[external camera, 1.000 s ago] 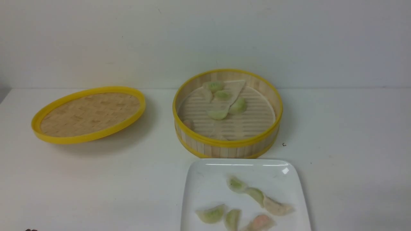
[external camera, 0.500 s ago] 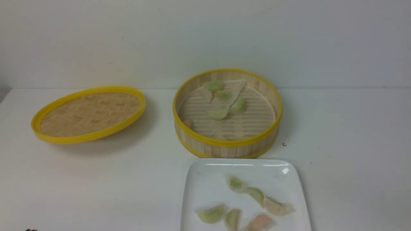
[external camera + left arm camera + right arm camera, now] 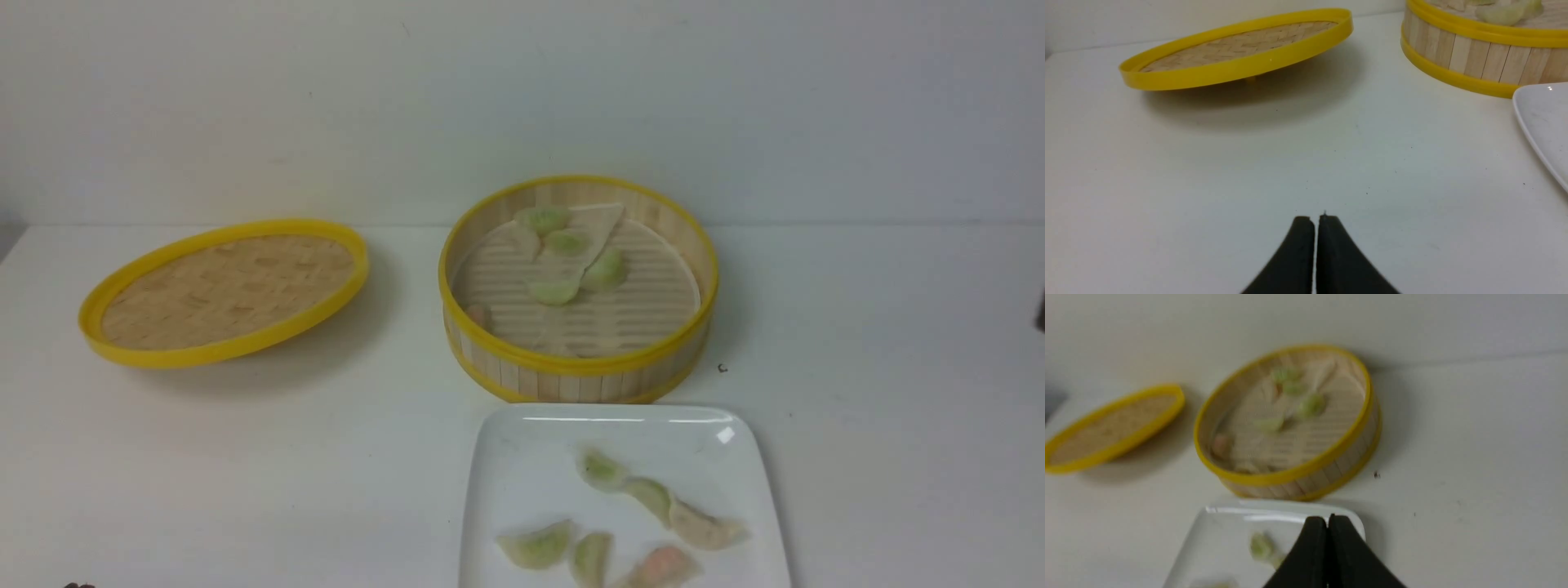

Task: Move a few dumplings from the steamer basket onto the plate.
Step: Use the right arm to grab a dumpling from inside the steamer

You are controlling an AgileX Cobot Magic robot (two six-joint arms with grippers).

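The steamer basket stands mid-table with several pale green dumplings and a pinkish one on its slatted floor. Just in front of it, the white plate carries several dumplings, green, beige and pink. In the right wrist view my right gripper is shut and empty, held high off to the right of the plate. My left gripper is shut with nothing in it, low over bare table to the left of the plate.
The basket's shallow yellow-rimmed lid rests tilted at the left rear of the table, also visible in the left wrist view. A wall runs close behind the basket. A dark sliver shows at the front view's right edge.
A dark sliver has appeared at the right edge of the front view. Basket, plate, dumplings and lid have not moved.
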